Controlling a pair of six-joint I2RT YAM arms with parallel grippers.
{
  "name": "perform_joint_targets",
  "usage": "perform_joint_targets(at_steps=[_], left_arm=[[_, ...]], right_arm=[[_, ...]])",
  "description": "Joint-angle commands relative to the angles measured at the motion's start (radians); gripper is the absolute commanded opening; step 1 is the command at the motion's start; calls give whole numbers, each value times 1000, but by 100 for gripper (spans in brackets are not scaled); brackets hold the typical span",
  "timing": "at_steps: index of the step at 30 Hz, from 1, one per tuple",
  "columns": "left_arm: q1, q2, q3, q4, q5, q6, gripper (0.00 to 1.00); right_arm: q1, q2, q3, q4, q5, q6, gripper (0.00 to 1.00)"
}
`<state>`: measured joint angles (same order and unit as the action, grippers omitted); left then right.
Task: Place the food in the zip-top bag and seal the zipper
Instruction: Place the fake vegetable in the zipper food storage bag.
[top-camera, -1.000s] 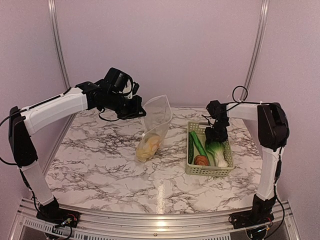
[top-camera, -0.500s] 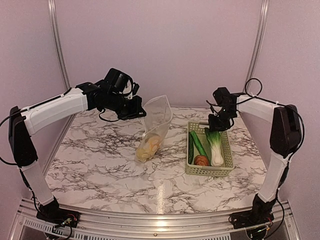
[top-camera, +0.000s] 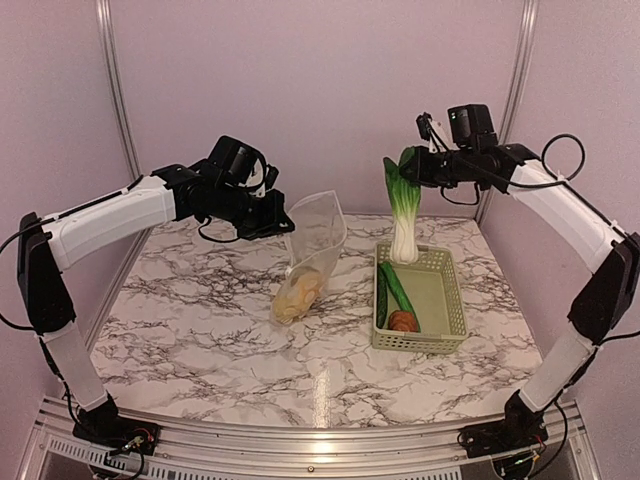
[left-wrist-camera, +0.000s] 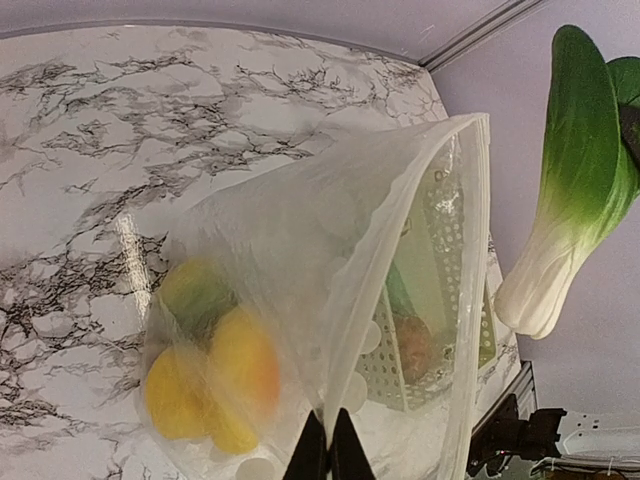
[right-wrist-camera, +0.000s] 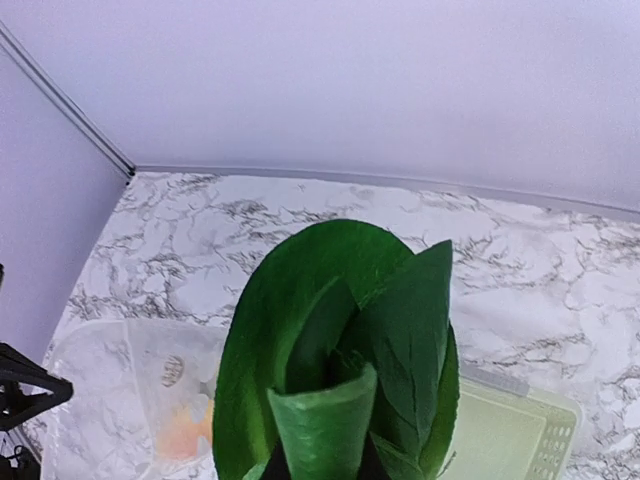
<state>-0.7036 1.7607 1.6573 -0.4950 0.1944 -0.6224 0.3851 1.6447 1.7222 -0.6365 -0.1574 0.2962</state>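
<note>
bok choy (top-camera: 402, 205) hangs stem-down over basket (top-camera: 425, 346) far end, r gripper (top-camera: 412, 168) clamped on its leaves; l gripper (top-camera: 278, 222) pinching bag (top-camera: 312, 252) rim, mouth gaping.

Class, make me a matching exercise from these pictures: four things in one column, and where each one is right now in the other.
Things:
1 bok choy
2 cucumber
3 yellow food
4 zip-top bag

Places:
A inside the bag
B pinched at its rim by the left tool
C lying in the basket
D hanging in the air from the right tool

Pairs: 1-D, 2-C, 3-A, 4-B
</note>
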Motion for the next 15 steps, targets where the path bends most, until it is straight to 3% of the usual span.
perform_joint_targets(at_steps=[1, 15], left_arm=[[6, 12, 41, 14, 19, -13, 0], [29, 59, 110, 22, 60, -66, 0]], right_arm=[[61, -35, 61, 218, -42, 65, 0], [270, -75, -58, 683, 55, -30, 0]])
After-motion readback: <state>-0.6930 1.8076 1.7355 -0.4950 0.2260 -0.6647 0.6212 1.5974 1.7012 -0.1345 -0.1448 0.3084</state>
